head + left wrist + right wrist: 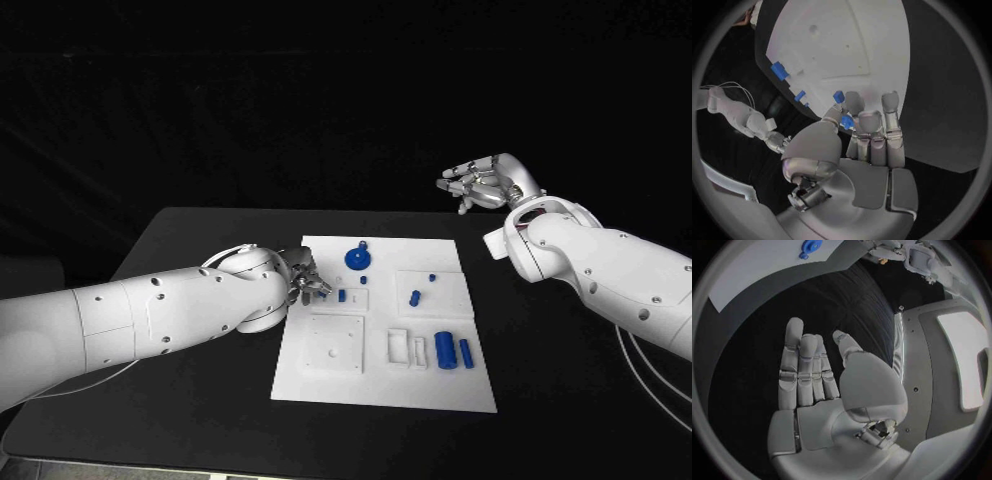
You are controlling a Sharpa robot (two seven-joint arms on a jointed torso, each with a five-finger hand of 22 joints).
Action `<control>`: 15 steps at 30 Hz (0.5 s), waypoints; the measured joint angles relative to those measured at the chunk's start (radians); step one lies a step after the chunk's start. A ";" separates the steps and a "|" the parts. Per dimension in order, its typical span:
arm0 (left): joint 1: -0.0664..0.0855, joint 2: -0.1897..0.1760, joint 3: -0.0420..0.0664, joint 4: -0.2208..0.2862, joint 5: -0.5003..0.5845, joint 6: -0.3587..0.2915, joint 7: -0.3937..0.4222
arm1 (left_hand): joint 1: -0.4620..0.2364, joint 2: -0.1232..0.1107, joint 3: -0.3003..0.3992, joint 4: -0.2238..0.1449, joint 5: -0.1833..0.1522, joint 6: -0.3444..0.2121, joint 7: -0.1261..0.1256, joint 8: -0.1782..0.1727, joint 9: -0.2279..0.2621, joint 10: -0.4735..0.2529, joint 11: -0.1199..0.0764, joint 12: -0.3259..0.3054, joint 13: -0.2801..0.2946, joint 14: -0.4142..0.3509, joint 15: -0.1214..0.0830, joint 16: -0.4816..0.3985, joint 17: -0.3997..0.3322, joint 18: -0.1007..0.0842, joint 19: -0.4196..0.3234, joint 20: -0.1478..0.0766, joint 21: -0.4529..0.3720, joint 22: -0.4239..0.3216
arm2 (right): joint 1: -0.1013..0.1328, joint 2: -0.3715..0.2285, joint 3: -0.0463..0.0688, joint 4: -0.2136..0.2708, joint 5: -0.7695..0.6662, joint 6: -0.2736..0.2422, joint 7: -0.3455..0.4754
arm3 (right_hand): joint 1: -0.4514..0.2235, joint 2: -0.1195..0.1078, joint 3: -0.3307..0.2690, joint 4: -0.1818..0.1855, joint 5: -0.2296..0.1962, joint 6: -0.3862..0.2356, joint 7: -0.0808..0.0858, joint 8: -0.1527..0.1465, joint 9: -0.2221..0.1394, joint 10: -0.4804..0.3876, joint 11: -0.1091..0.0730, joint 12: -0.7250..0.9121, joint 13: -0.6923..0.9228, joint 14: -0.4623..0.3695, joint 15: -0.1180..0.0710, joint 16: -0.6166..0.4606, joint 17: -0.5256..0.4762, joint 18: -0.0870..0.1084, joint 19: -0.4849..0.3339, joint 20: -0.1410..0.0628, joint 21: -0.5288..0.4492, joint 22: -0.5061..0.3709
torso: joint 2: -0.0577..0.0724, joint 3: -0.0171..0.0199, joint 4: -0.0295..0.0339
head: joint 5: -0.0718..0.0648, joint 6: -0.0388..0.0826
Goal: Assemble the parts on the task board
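The white task board [378, 375] lies in the middle of the black table. On it are a round blue part [358, 261], a small blue peg [415, 297] and two blue cylinders [444, 348] near its right edge. My left hand [303, 280] is low over the board's left edge. In the left wrist view its thumb and a finger pinch a small blue part [846, 121] just above the board [848, 40]. My right hand [483, 185] is raised beyond the board's far right corner. Its fingers [801, 370] are partly curled and hold nothing.
White recessed blocks [332, 343] and an open slot frame [407, 348] sit on the board's near half. Black table [202, 240] surrounds the board on all sides. My right arm [606, 275] crosses above the table's right side.
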 measured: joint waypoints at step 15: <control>-0.002 0.018 0.000 -0.030 -0.003 0.024 0.000 | 0.001 0.001 0.000 0.000 -0.006 0.000 0.000 0.000 0.000 -0.003 -0.003 0.000 0.000 0.000 0.000 0.000 0.002 0.000 0.000 0.000 0.000 0.000 | 0.000 0.002 0.000 0.000 0.001 0.001 0.001 | -0.005 -0.005 0.007 0.001 0.000 0.000 0.000 0.000 0.000 0.000 0.000 0.000 -0.003 0.000 0.000 0.000 -0.002 0.000 0.000 0.000 0.000 -0.004 | 0.001 -0.0003 0.0028 | -0.003 0.000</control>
